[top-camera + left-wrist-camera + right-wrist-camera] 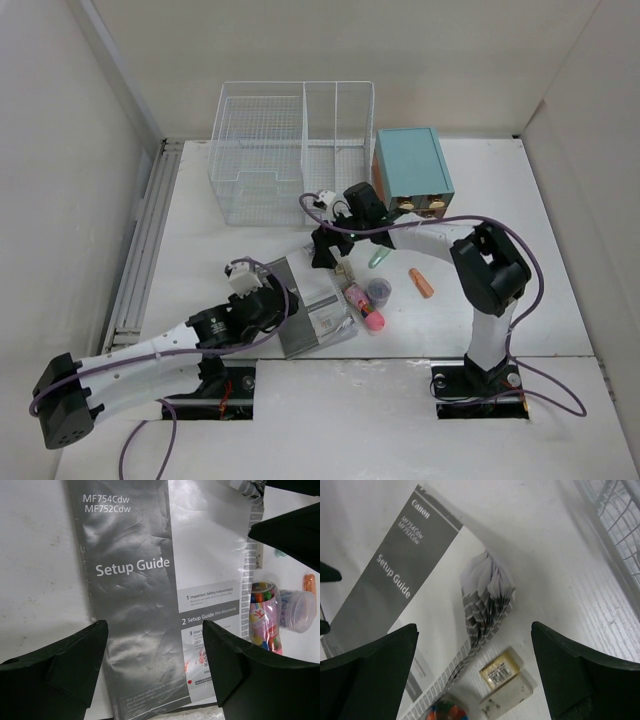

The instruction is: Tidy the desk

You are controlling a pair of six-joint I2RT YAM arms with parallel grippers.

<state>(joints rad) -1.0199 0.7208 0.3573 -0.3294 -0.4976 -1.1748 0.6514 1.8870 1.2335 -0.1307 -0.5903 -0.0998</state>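
On the white desk [500, 200] lies a grey and white "Setup Guide" booklet [310, 310], front left of centre. My left gripper [283, 300] hovers open over it, the cover [130, 580] showing between its fingers [75, 665]. My right gripper [328, 255] is open above the booklet's far corner, where the pages [487, 590] fan upward. A white eraser with a yellow label [507, 680] lies on the desk below the gap of the right gripper [474, 627]. Neither gripper holds anything.
A white wire basket [270, 150] and a teal box with wooden drawers [410, 170] stand at the back. Beside the booklet are a pink tube of coloured pieces [365, 308], a small clear jar [379, 290], a green item [378, 258] and an orange item [421, 283].
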